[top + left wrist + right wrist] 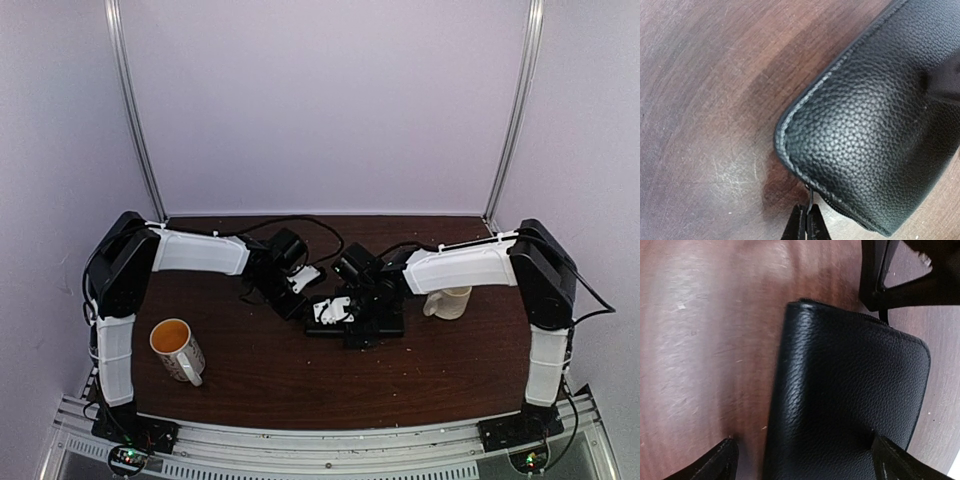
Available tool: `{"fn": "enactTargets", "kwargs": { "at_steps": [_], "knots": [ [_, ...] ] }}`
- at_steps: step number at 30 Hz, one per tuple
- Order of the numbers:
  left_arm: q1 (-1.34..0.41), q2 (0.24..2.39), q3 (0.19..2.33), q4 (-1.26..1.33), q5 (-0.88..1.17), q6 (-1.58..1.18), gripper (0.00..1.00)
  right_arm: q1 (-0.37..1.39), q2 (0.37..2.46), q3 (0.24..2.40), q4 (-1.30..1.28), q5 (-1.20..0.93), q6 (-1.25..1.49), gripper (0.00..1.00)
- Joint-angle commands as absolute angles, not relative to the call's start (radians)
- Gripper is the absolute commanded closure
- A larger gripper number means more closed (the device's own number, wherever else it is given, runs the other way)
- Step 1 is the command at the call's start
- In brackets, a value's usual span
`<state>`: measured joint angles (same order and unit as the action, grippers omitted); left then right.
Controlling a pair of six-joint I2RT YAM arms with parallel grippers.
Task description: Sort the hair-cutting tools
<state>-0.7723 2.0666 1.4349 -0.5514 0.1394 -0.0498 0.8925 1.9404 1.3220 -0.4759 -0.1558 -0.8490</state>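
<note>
A black grained case (375, 322) lies at the table's middle, and no scissors or hair clips show in any view. My left gripper (808, 222) is shut on the case's thin zipper pull (811, 201) at its rounded corner (790, 135). In the top view this gripper (300, 303) sits at the case's left end. My right gripper (805, 465) is open and straddles one long edge of the case (850, 390). One fingertip (715, 462) is over bare wood and the other is over the case. It is above the case in the top view (347, 312).
A white mug with an orange inside (176, 347) stands front left. A cream mug (450, 301) stands right of the case, under the right arm. The left gripper's black body (900, 275) shows at the case's far corner. The table (300, 380) is dark wood.
</note>
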Motion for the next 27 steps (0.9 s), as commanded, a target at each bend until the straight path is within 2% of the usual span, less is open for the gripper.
{"fn": "enactTargets", "kwargs": {
  "at_steps": [1,5,7,16,21,27],
  "knots": [
    [-0.764,2.070,1.451,-0.555,0.153,-0.034,1.00,0.893,2.004,1.390,-0.505,-0.046,-0.837,0.09],
    [-0.764,2.054,1.426,-0.555,0.148,-0.036,1.00,0.891,2.085,1.488,-0.617,-0.010,-0.749,0.26],
    [-0.764,2.042,1.412,-0.554,0.156,-0.039,1.00,0.889,2.106,1.501,-0.633,-0.005,-0.728,0.31],
    [-0.764,1.964,1.319,-0.532,0.232,-0.098,1.00,0.888,2.096,1.442,-0.547,0.041,-0.619,0.40],
    [-0.767,1.901,1.194,-0.428,0.400,-0.216,1.00,0.882,2.046,1.376,-0.451,0.073,-0.515,0.40],
    [-0.795,1.859,1.090,-0.394,0.455,-0.279,1.00,0.862,2.048,1.370,-0.438,0.064,-0.452,0.40]
  ]
}}
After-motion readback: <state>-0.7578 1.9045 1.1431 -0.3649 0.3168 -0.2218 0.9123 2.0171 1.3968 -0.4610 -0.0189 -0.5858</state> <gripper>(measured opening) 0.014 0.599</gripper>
